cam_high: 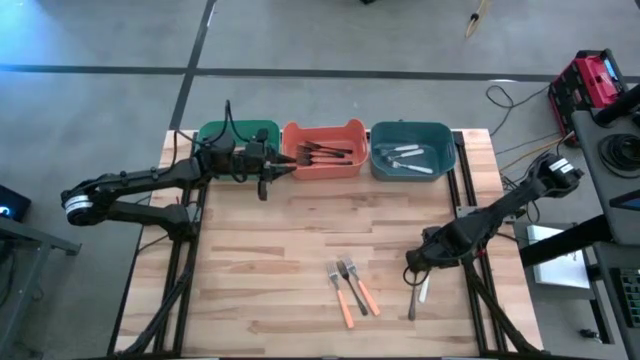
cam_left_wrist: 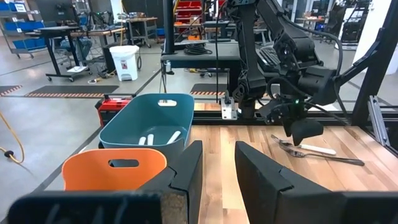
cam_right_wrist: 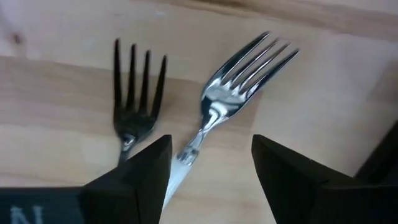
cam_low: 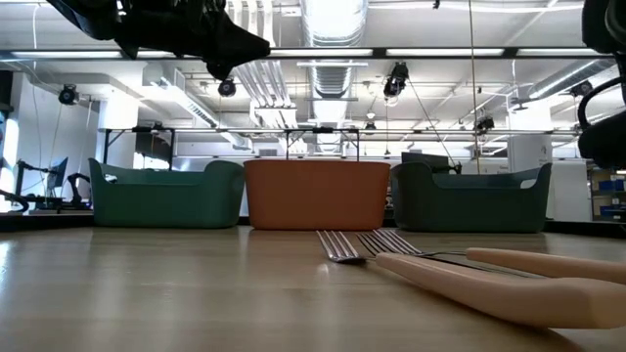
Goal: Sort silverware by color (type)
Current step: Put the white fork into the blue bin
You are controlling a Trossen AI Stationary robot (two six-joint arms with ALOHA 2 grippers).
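R jaws apart, straddling white-handled fork (cam_right_wrist: pixel 231 87), dark fork (cam_right_wrist: pixel 135 93) beside.

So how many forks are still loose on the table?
5: two orange-handled forks and a dark fork between them lie side by side near the front centre; a white-handled fork and a dark fork lie under the right gripper.

Workshop: concrete floor (cam_high: pixel 100 40), ceiling ducts (cam_low: pixel 333 24)
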